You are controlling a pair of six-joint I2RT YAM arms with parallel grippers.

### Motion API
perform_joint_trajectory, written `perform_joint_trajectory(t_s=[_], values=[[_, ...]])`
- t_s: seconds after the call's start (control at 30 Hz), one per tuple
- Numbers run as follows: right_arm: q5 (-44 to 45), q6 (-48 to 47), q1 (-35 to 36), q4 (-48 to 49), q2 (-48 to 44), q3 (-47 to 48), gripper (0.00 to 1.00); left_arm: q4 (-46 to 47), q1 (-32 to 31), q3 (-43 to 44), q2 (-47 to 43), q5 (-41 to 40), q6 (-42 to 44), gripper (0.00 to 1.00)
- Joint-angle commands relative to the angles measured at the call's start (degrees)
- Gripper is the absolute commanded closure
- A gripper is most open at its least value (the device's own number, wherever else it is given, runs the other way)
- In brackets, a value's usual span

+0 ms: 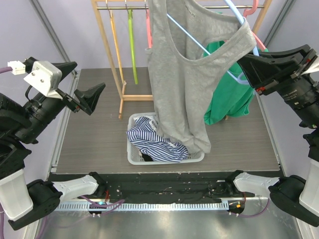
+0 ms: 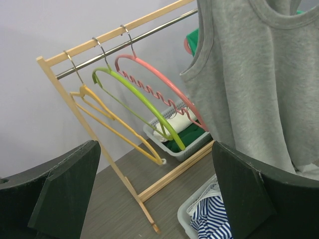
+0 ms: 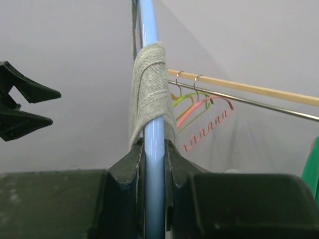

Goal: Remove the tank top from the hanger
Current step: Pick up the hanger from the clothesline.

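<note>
A grey tank top (image 1: 187, 84) hangs on a light blue hanger (image 1: 238, 15), held up over the white basket. One strap (image 3: 149, 84) wraps the blue hanger arm (image 3: 152, 159) in the right wrist view. My right gripper (image 1: 246, 67) is shut on the hanger's arm just below that strap. My left gripper (image 1: 92, 97) is open and empty, raised at the left, well apart from the tank top (image 2: 259, 89), which fills the upper right of its wrist view.
A wooden rack (image 1: 112, 50) at the back holds yellow (image 2: 114, 124), green (image 2: 139, 99) and pink (image 2: 159, 84) hangers and a green shirt (image 1: 232, 97). A white basket (image 1: 134, 157) with striped cloth (image 1: 154, 142) sits mid-table. A second basket (image 2: 184, 144) lies behind the rack.
</note>
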Motion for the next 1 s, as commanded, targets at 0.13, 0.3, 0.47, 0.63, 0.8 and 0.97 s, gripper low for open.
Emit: perform_joint_trajectory(t_s=[0.13, 0.3, 0.47, 0.63, 0.8, 0.97], values=[[-1.5, 3.2, 0.0, 15.0, 0.4, 0.2, 0.99, 0.5, 0.8, 1.0, -0.1, 1.5, -1.4, 0.00], [-2.9, 5.1, 0.1, 16.6, 4.1, 2.3, 0.99, 0.5, 1.0, 0.9, -0.1, 1.8, -1.7, 0.00], [-5.5, 8.7, 0.1, 17.5, 9.3, 8.1, 0.99, 0.4, 1.6, 0.8, -0.3, 2.3, -2.2, 0.00], [-5.1, 8.5, 0.1, 18.5, 7.9, 3.8, 0.99, 0.4, 2.2, -0.3, -1.4, 2.4, -2.2, 0.00], [-5.2, 8.3, 0.1, 16.6, 3.2, -4.6, 0.99, 0.5, 2.3, -0.3, -1.5, 2.8, -2.3, 0.00], [-8.1, 9.3, 0.1, 15.0, -4.9, -19.0, 0.99, 0.4, 2.4, -0.1, -1.2, 3.1, -2.6, 0.00]])
